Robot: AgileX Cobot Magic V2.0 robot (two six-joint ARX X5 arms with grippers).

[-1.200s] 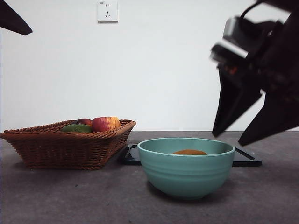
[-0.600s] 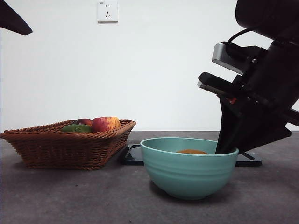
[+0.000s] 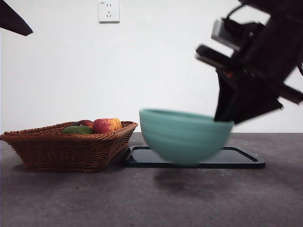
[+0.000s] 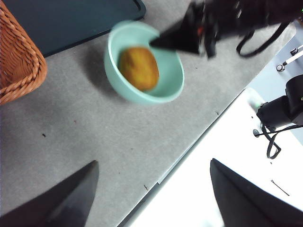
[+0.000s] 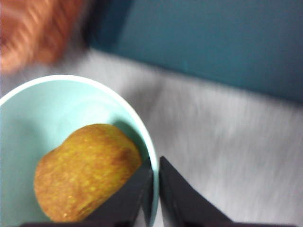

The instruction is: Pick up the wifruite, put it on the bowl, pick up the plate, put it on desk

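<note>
The teal bowl [image 3: 182, 137] hangs blurred above the desk [image 3: 71, 198], its shadow below it. My right gripper [image 3: 221, 118] is shut on the bowl's right rim, one jaw inside and one outside. In the right wrist view the gripper [image 5: 156, 163] pinches the rim of the bowl [image 5: 57, 104], and the brown wifruite [image 5: 87, 172] lies inside against the inner jaw. The left wrist view shows the bowl [image 4: 165, 92], the wifruite [image 4: 138, 68] and the right gripper [image 4: 158, 43] from above. My left gripper [image 4: 151, 165] is open and far off. No separate plate is in view.
A wicker basket [image 3: 66, 146] with a red-yellow apple [image 3: 106, 125] and a green fruit [image 3: 76, 129] stands at the left. A flat black tray [image 3: 236, 158] lies behind the bowl. The waiting left arm [image 3: 14, 19] shows at the top left corner.
My right gripper came down onto the bowl's right rim, shut on it and raised the bowl off the desk, a little to the left. The left arm has stayed still.
</note>
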